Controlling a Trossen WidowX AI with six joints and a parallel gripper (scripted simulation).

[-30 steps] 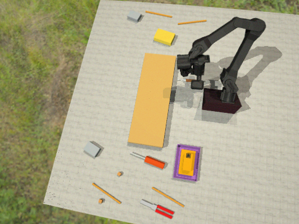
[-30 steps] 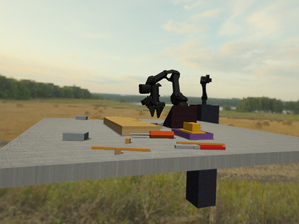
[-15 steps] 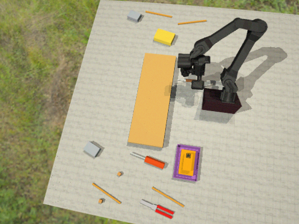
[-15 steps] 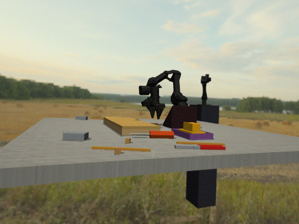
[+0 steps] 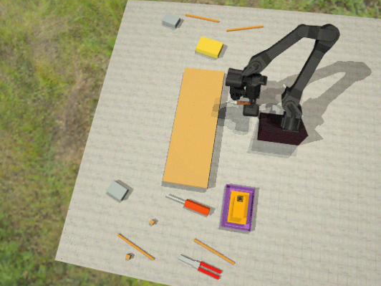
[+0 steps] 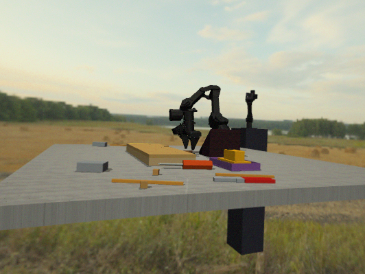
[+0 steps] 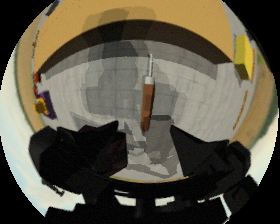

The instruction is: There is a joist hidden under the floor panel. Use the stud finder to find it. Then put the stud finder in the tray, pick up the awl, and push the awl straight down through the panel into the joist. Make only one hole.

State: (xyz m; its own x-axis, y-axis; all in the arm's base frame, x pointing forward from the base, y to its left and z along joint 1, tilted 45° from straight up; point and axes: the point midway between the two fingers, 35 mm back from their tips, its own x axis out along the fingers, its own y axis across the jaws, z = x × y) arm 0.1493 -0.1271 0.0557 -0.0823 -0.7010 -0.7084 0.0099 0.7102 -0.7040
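The awl [image 5: 243, 102] [image 7: 147, 100] lies on the table beside the long side of the floor panel [image 5: 195, 124] [image 6: 154, 150] [image 7: 175, 15], its brown handle toward the robot base and its metal tip toward the panel. My gripper [image 6: 190, 148] [image 7: 144, 125] is open and empty, pointing down above the awl; the handle's rear end shows between the fingertips in the wrist view. The stud finder [image 5: 239, 210] [image 6: 234, 156] is orange-yellow and sits inside the purple tray [image 5: 223, 210] [image 6: 245, 167]. The joist is hidden. I see no clear hole in the panel.
An orange-handled screwdriver [image 5: 197, 207] [image 6: 197, 164] lies between panel and tray. A yellow block [image 5: 209, 47] [image 7: 243, 57] stands beyond the panel's far end. Grey blocks [image 5: 117, 191] [image 5: 171, 21], thin orange sticks, small cubes and a red-handled tool [image 5: 210, 268] [image 6: 258, 180] lie farther out.
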